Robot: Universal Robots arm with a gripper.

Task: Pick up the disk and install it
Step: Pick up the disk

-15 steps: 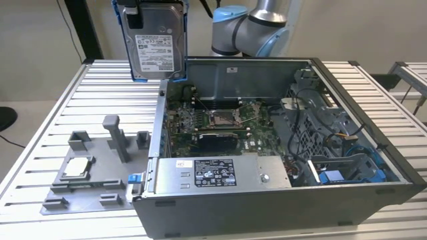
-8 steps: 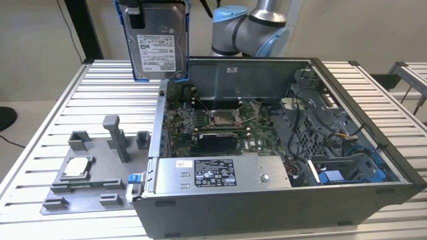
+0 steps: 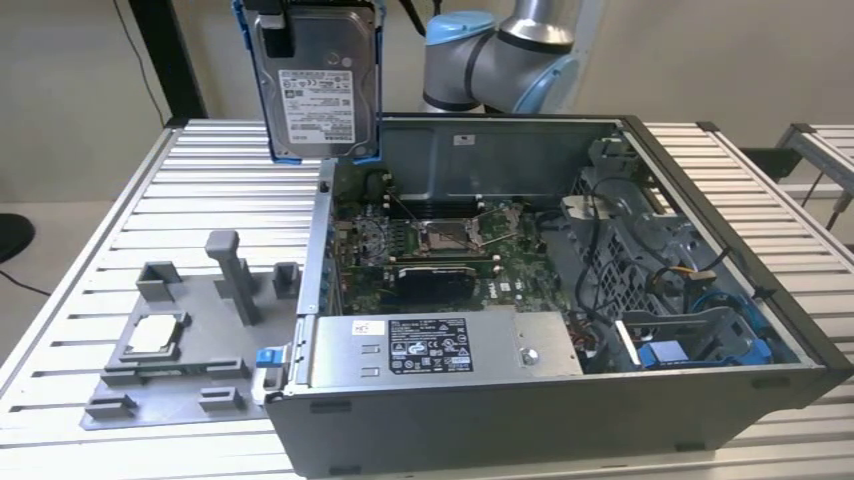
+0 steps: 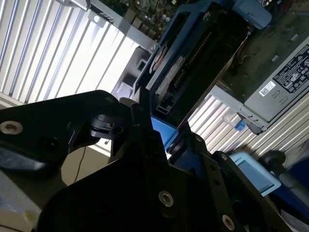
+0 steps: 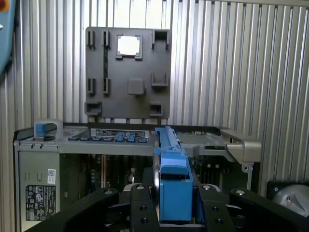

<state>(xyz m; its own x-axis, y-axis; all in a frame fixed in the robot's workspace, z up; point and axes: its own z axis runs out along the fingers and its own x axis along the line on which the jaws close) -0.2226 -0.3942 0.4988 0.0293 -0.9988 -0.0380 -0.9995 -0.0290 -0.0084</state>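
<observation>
The disk (image 3: 318, 90), a silver-grey drive with a white label in a blue carrier, hangs upright in the air above the back corner of the open computer case (image 3: 534, 410), on the exterior view's left. My gripper (image 3: 276, 25) is shut on its upper end at the frame's top edge. In the first wrist view the disk's blue carrier edge (image 5: 174, 183) sits clamped between the black fingers (image 5: 137, 205) of the gripper (image 5: 174, 198). The second wrist view shows the disk's underside (image 4: 193, 63) reaching out from the gripper (image 4: 164, 128).
The case lies open with the motherboard (image 3: 441, 240) exposed, a grey power-supply box (image 3: 427, 345) at the front and a blue-railed drive bay (image 3: 701, 345) at the exterior view's right. A grey fixture plate (image 3: 174, 345) with a small silver chip (image 3: 154, 335) lies on the slatted table (image 3: 200, 190).
</observation>
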